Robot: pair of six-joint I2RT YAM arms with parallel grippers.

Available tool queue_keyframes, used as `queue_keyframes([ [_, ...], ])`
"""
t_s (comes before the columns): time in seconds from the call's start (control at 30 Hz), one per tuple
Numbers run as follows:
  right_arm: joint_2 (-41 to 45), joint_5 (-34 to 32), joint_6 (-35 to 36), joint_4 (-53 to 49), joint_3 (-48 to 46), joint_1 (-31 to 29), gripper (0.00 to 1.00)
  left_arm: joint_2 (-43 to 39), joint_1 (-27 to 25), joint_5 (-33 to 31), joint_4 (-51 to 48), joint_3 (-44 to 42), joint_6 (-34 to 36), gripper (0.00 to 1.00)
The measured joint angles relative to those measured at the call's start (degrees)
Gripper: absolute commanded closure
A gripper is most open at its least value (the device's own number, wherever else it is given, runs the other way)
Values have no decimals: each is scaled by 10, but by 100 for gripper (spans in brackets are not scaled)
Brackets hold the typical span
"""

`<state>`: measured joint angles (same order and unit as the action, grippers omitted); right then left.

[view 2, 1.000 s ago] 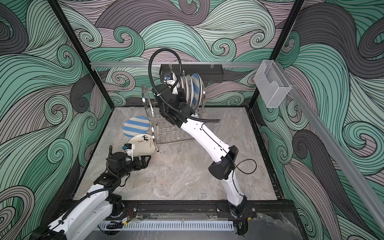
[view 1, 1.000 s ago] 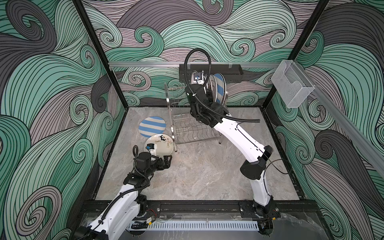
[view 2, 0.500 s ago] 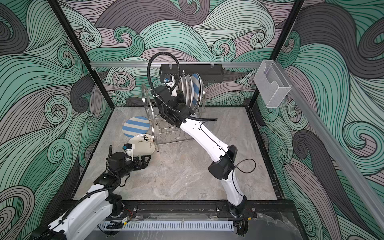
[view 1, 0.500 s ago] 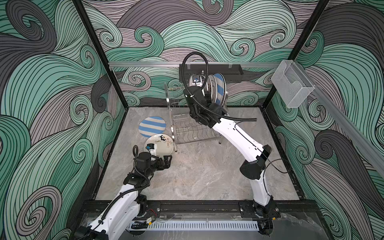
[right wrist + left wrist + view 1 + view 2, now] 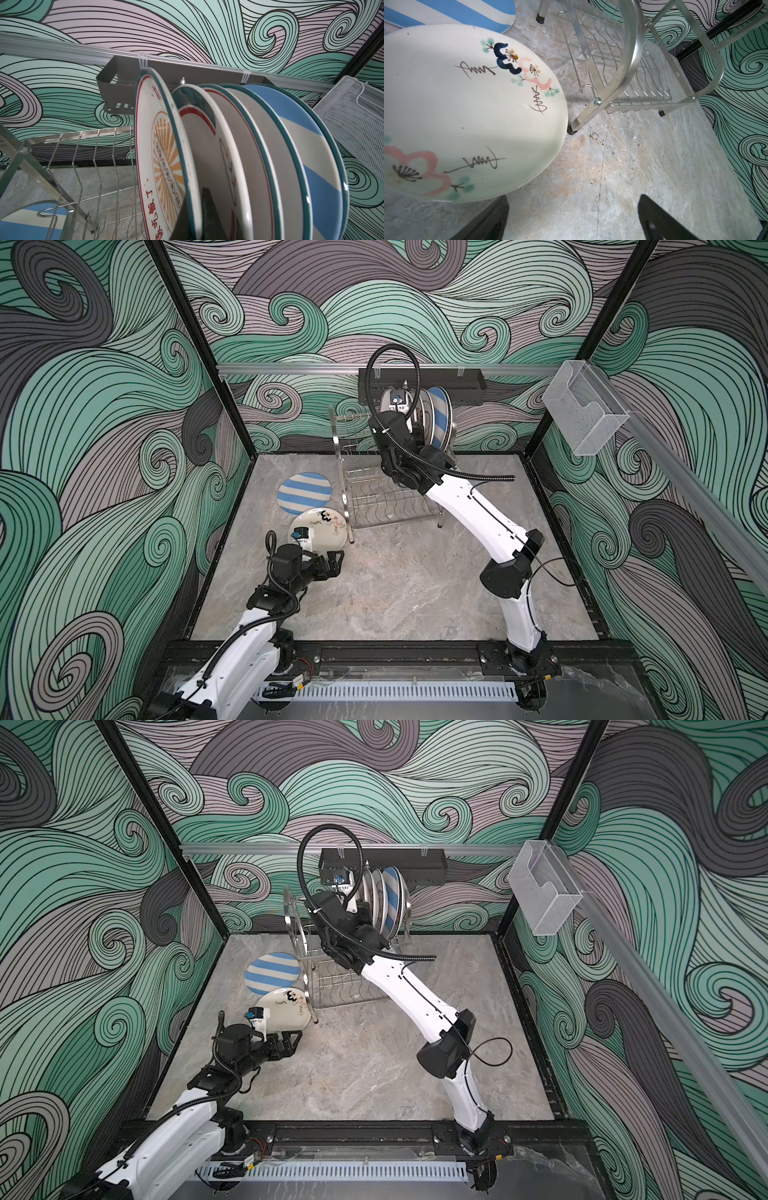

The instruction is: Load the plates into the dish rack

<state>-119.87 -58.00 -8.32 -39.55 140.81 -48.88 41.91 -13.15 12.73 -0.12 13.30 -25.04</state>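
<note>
The table (image 5: pixel 415 593) was a grey, marble-patterned slab with faint rusty blotches, and three things sat on it, all in the far left part. The dish rack (image 5: pixel 386 506) stood upright on its black-capped feet near the back edge. To its left a striped plate (image 5: pixel 305 492) lay flat, blue and white bands up. A cream plate (image 5: pixel 322 531) with painted flowers lay nearer the front, its far rim overlapping the striped plate's edge. Its other side came right up against the rack's front left foot (image 5: pixel 572 132) – whether they touched was unclear. A few dark specks (image 5: pixel 596 138) dotted the slab by that foot.
</note>
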Motion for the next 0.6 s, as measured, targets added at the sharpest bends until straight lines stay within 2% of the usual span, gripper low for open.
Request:
queue_keyframes([
  [0.53, -33, -3, -10, -24, 56, 0, 100, 0, 0, 6, 0, 0, 0, 1],
  [0.6, -35, -3, -12, -24, 57, 1, 91, 0, 0, 6, 0, 0, 0, 1],
])
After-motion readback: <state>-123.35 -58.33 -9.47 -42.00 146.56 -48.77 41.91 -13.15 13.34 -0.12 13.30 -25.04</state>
